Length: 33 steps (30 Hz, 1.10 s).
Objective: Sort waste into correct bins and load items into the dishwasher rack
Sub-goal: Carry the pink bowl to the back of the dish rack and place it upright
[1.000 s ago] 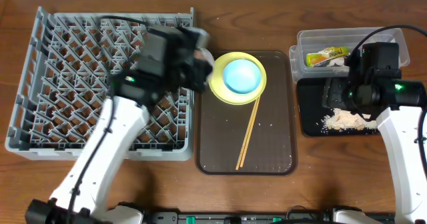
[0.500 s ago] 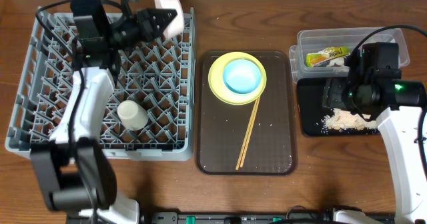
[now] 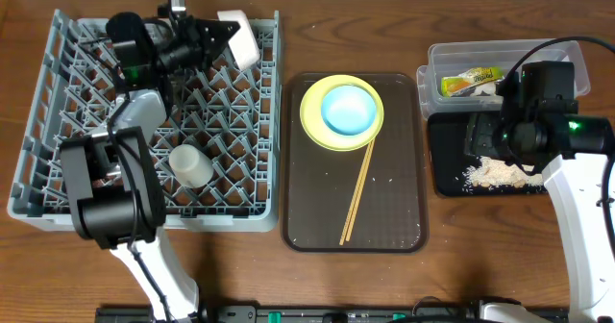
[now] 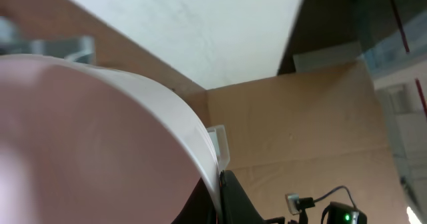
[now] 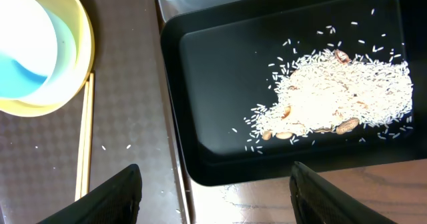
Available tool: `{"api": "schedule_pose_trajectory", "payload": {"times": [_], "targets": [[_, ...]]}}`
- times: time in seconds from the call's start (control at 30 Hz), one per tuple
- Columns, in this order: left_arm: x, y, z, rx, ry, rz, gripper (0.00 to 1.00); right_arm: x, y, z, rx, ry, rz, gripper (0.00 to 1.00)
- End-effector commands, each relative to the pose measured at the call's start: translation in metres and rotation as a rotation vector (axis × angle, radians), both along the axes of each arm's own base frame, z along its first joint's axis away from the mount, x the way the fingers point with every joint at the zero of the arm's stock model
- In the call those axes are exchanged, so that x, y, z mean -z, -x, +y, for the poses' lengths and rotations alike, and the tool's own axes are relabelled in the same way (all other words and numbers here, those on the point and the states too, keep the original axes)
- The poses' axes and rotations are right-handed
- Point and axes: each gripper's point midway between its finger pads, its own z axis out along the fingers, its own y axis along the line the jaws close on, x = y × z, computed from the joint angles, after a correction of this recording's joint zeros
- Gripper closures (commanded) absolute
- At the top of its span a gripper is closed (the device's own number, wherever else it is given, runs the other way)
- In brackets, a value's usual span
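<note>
Left pincer (image 3: 223, 35): closed on the rim of the pink bowl (image 3: 240, 39). The bowl is held on edge over the far right corner of the rack (image 3: 58, 121). Whether it touches the pegs cannot be told (the wrist view shows only the bowl's wall and the pinched rim).

Right pincer (image 5: 215, 169): fingers spread wide, holding nothing. It hangs above the near left edge of the black tray (image 3: 452, 160).

Positions on the surface (image 3: 452, 236):
- White cup (image 3: 190, 166): lying in the rack, near its middle.
- Plate (image 3: 312, 121): on the far end of the brown tray (image 3: 394, 198), with the blue bowl (image 3: 348, 109) sitting in it.
- Chopsticks (image 3: 358, 193): on the brown tray, slanting from the plate's rim toward the near edge.
- Wrapper (image 3: 471, 80): inside the clear tub (image 3: 452, 49), which stands just beyond the black tray.
- Rice scraps (image 3: 500, 172): piled in the black tray, toward its right side, with a few stray grains on the brown tray.
</note>
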Motion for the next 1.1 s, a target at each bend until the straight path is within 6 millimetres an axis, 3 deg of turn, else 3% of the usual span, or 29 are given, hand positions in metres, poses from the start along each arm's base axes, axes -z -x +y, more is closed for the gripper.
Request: {"api": "schedule_pose_trajectory", "payload": {"times": [0.0, 0.27, 0.57, 0.93, 1.07], "targets": [[0.000, 0.000, 0.005, 0.006, 0.011, 0.007, 0.94, -0.004, 0.000, -0.004, 0.014, 0.007, -0.010, 0.31], [0.008, -0.007, 0.015, -0.039, -0.003, 0.004, 0.94, -0.003, 0.002, -0.004, 0.014, 0.007, 0.001, 0.32], [0.006, -0.005, 0.013, -0.021, -0.004, -0.011, 0.94, -0.003, 0.003, -0.004, 0.014, 0.007, 0.006, 0.32], [-0.032, -0.010, 0.012, 0.018, -0.032, -0.163, 0.94, -0.003, 0.004, -0.003, 0.012, 0.003, 0.007, 0.32], [-0.031, -0.016, 0.015, -0.010, -0.043, -0.161, 0.94, -0.003, 0.004, -0.002, 0.011, -0.001, 0.009, 0.32]]}}
